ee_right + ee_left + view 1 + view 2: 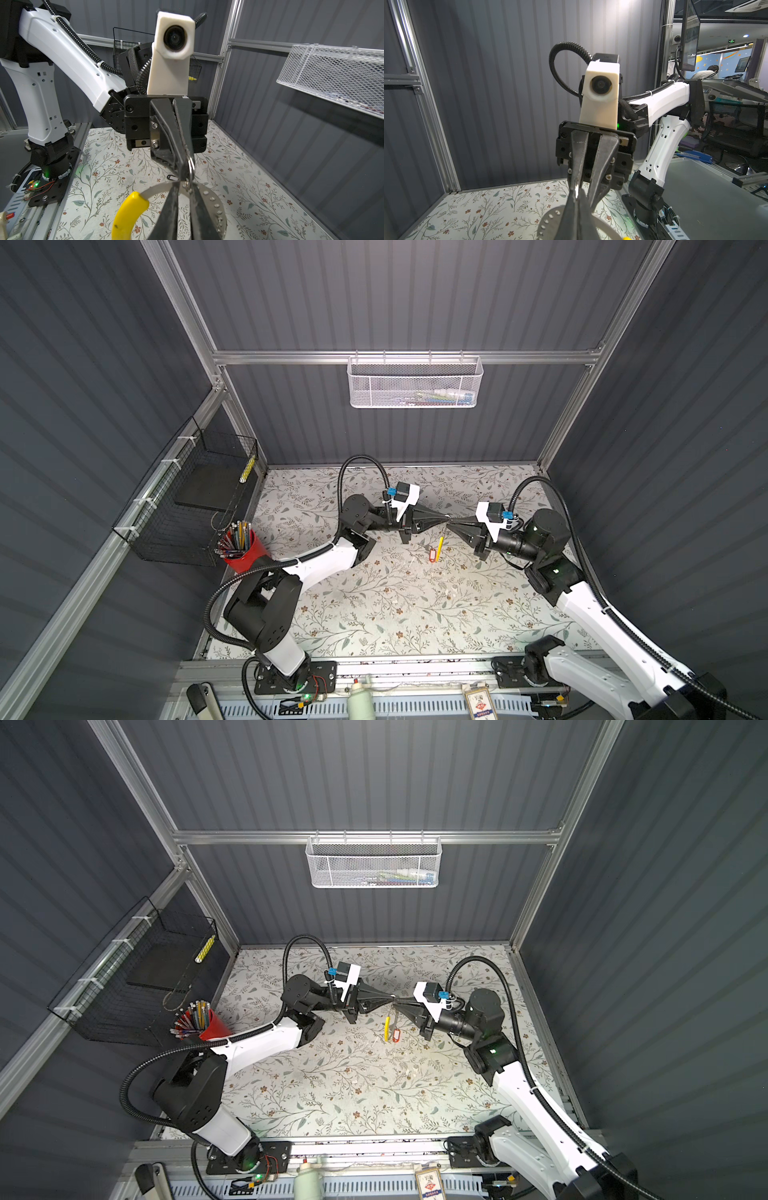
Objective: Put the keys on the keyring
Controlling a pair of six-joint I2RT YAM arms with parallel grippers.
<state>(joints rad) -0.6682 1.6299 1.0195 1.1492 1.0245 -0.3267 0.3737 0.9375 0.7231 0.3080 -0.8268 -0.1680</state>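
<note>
A: Where is the keyring (158,189)?

B: In the air above the middle of the counter (374,605), hanging where my two pincers meet tip to tip. Its yellow segment (127,214) curves down below them.

A: Which pincer has it?

B: My left pincer. The right one is drawn narrow but still slightly open around the top of the grey studded band.

A: How does the left pincer (576,192) hold it?

B: Closed tight on a small split ring (193,167), whose lower end sits right at the band.

A: The keys?

B: The red-tagged key (433,554) lies flat on the counter under the keyring, apart from both pincers. A black-rimmed tag (171,177) with a white face shows just beside my left pincer in the right wrist view. I cannot tell whether it hangs from the split ring or lies on the counter.

A: What stands around?

B: A red cup of pencils (245,549) at the counter's left edge, well apart. A black wire basket (187,506) hangs on the left wall and a white mesh basket (415,385) on the far wall.
</note>
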